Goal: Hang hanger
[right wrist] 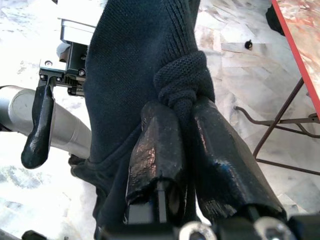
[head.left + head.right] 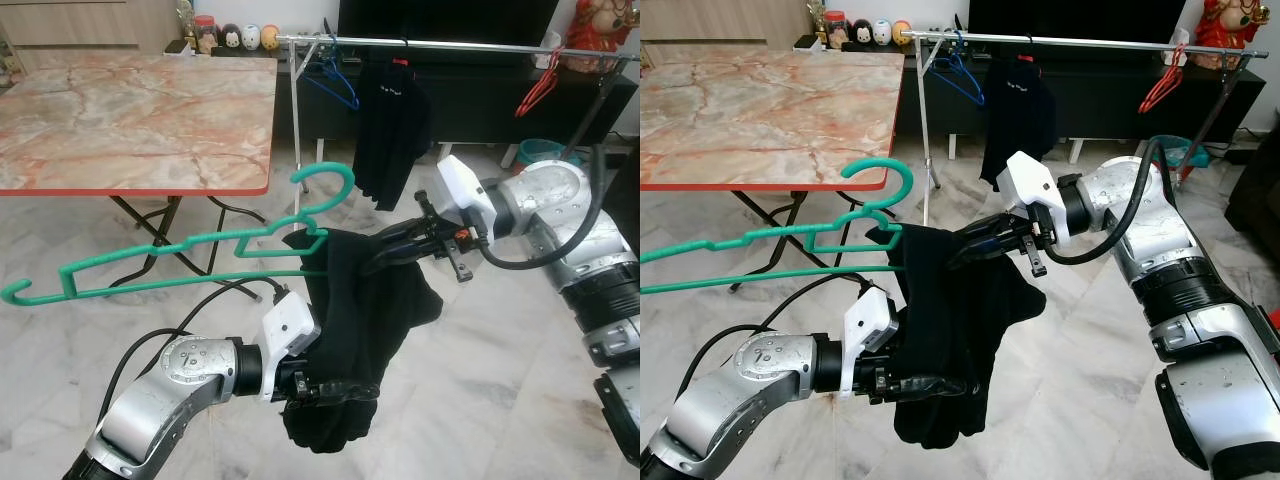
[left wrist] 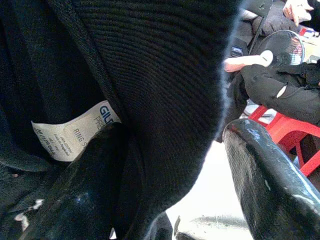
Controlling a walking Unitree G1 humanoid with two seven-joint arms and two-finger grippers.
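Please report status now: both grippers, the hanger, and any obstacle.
Right gripper pinching black garment at green hanger. Left gripper gripping garment lower down. Hanger not on rail; folding table close on left.

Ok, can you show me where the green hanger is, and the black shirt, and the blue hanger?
green hanger [image 2: 325, 180]: left eye view, on its curved hook.
black shirt [image 2: 365, 310]: left eye view, middle of the hanging cloth.
blue hanger [image 2: 338, 85]: left eye view, on its sloping arm, under the rail.

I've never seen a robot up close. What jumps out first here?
A green hanger juts out to the robot's left with a black garment bunched at one end. The right gripper pinches a fold of it; the left gripper grips it lower down. Behind stands a clothes rail with another dark shirt.
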